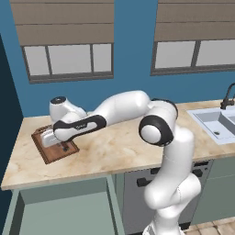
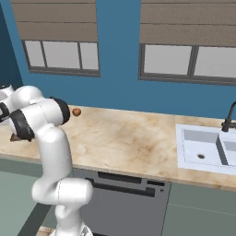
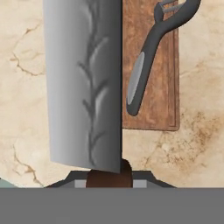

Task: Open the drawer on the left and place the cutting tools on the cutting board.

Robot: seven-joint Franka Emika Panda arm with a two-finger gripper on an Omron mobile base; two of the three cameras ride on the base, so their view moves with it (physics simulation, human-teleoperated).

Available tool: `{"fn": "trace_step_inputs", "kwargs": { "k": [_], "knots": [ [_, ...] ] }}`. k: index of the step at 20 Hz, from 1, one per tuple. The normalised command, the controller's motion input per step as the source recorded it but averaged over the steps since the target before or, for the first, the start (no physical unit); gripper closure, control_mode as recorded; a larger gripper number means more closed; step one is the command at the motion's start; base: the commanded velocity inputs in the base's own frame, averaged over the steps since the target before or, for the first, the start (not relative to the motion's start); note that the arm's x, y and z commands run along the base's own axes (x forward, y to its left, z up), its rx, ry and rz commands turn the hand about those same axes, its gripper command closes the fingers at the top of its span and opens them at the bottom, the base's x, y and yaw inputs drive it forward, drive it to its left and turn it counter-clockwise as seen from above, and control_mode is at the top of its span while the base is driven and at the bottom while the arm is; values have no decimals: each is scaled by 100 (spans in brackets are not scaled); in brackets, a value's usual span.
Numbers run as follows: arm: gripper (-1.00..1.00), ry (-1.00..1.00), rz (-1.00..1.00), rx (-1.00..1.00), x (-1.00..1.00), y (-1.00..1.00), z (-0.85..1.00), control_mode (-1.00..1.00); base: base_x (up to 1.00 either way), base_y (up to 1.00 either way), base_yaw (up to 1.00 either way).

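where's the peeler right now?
The peeler lies flat on the cutting board, seen at upper right in the hand view, beside the cleaver held in the gripper.

We observe the arm rising from the base, bent sharply at the elbow and reaching far to the robot's left with the forearm near horizontal. The end effector [image 1: 47,137] points downward at the far end of that reach. We note its jaws closed on a broad grey blade with a brown handle.

Drawer [image 1: 64,209] open below counter [image 1: 114,151]; arm over cutting board [image 1: 46,149], left.
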Motion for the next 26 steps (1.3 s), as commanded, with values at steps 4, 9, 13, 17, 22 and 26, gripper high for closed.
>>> {"fn": "trace_step_inputs", "kwargs": {
  "k": [4,9,13,17,22,26],
  "knots": [
    [100,0,0,0,21,20,-11,-100,0,0,0],
    [100,0,0,0,28,14,-21,-100,0,0,0],
    [100,0,0,0,23,15,-23,-100,0,0,0],
    [100,0,-1,0,18,12,-18,-100,0,0,0],
    [100,0,0,0,2,3,-1,-100,0,0,0],
    [-100,0,0,-1,0,0,0,-100,0,0,0]
  ]
}}
